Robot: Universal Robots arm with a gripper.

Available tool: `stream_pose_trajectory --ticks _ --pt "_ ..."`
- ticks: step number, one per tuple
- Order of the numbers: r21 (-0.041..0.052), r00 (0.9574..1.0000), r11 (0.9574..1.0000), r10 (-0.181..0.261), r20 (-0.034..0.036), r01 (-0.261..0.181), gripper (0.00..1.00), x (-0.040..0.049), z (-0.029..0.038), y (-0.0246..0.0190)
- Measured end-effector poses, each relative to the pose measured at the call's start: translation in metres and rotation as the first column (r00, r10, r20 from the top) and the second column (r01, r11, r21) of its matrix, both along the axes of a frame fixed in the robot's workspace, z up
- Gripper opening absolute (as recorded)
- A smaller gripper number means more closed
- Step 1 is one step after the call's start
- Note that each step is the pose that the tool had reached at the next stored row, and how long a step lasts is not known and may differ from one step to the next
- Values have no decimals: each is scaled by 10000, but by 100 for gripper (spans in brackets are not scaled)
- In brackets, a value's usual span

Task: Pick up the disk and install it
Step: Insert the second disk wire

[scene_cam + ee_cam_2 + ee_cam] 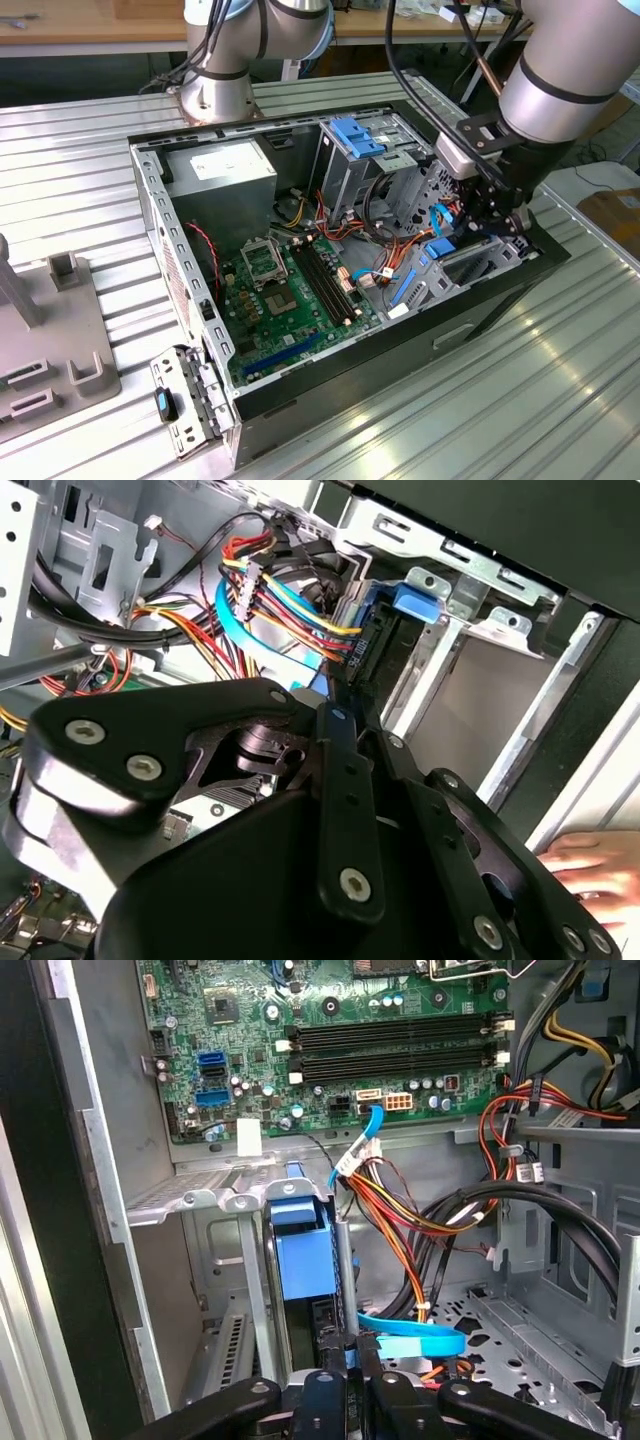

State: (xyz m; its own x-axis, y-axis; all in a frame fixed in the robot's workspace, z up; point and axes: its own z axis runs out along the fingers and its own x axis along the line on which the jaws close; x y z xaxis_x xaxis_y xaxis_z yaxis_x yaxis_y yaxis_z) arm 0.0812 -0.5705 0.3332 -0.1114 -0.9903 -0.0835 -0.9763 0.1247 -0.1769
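One gripper (478, 222) reaches into your computer case (300, 395), fingers (335, 1385) closed on the disk (303, 1265) (blue carrier), which stands edge-on in the case's drive bay (215, 1200).

We see the computer case (300, 420) open on the table (560, 400), motherboard (290, 290) inside at its floor, power supply (220, 170) at its 11 o'clock, drive cage (355, 160) at 1, gripper (490, 215) at 3 over the disk (442, 248).
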Motion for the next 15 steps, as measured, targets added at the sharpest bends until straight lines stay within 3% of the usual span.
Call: stream_pose_trajectory --ticks 3,5,6,7,11,15 --pt "-65 10000 10000 -66 -9 66 16 -4 24 -44" --pt "18 9999 9999 -110 2 110 16 -1 -16 -29" --pt "23 9999 9999 -116 3 116 16 -1 -20 -31" --pt "-28 9999 9999 -118 -4 118 16 1 10 -21" --pt "53 9999 9999 -120 6 120 16 0 -32 -30" --pt "37 9999 9999 -122 4 122 22 0 -28 -33"
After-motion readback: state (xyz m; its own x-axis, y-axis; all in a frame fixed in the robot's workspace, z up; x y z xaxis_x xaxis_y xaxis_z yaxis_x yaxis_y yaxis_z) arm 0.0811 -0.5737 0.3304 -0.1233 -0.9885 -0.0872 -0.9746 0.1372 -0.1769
